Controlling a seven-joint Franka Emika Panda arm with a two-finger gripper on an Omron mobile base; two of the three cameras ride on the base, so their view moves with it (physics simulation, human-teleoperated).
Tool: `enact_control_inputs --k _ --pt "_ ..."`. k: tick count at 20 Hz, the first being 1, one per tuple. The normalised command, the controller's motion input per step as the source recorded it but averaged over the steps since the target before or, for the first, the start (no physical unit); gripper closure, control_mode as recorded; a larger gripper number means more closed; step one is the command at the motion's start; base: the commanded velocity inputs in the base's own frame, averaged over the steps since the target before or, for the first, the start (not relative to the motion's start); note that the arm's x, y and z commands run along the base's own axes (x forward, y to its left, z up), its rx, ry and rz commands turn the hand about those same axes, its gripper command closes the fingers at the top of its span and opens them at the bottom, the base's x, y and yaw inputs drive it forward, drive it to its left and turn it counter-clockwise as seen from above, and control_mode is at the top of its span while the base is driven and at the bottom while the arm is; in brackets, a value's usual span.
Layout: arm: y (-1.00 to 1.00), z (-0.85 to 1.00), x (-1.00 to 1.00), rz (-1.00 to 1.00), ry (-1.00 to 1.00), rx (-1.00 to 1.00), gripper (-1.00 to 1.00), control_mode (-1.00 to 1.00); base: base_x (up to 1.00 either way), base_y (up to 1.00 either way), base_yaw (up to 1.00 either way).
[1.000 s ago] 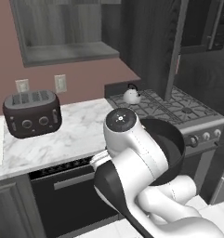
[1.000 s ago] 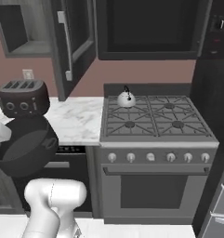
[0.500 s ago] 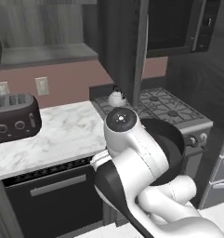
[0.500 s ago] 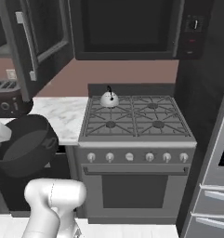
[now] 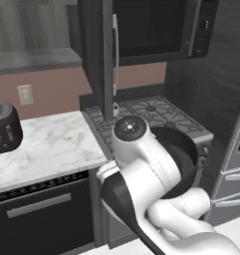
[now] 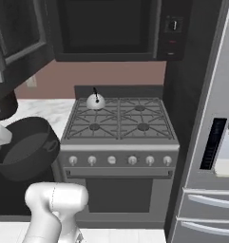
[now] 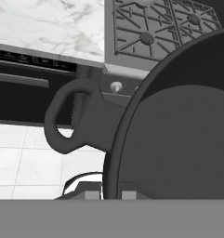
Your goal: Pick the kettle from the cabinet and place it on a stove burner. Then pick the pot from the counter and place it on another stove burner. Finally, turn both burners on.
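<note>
1. We see the gripper (image 7: pixel 112 193) clamped on the rim of the pot (image 7: pixel 178 135); its fingertips (image 7: pixel 92 194) sit just beside the loop handle (image 7: pixel 69 122).
2. The pot (image 6: pixel 25 148) hangs in the air in front of the cooktop's left end, clear of the counter (image 5: pixel 47 144) and above the level of the grates.
3. The kettle (image 6: pixel 95 100) stands upright on the rear-left of the stove burners (image 6: pixel 118 118); the other 3 are bare.
4. The silver knobs (image 6: pixel 120 160) line the stove front; a toaster (image 5: pixel 4 129) rests on the counter, well apart.
</note>
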Motion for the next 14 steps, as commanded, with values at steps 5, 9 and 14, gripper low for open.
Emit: enact_control_inputs --k 5,9,14 --pt "0.0 0.0 0.0 0.0 0.0 0.0 1.0 1.0 0.0 -0.53 0.01" --pt "0.0 0.0 0.0 0.0 0.0 0.0 1.0 1.0 0.02 -0.49 0.05" --pt "0.0 0.0 0.0 0.0 0.0 0.0 1.0 1.0 0.03 -0.5 0.08"
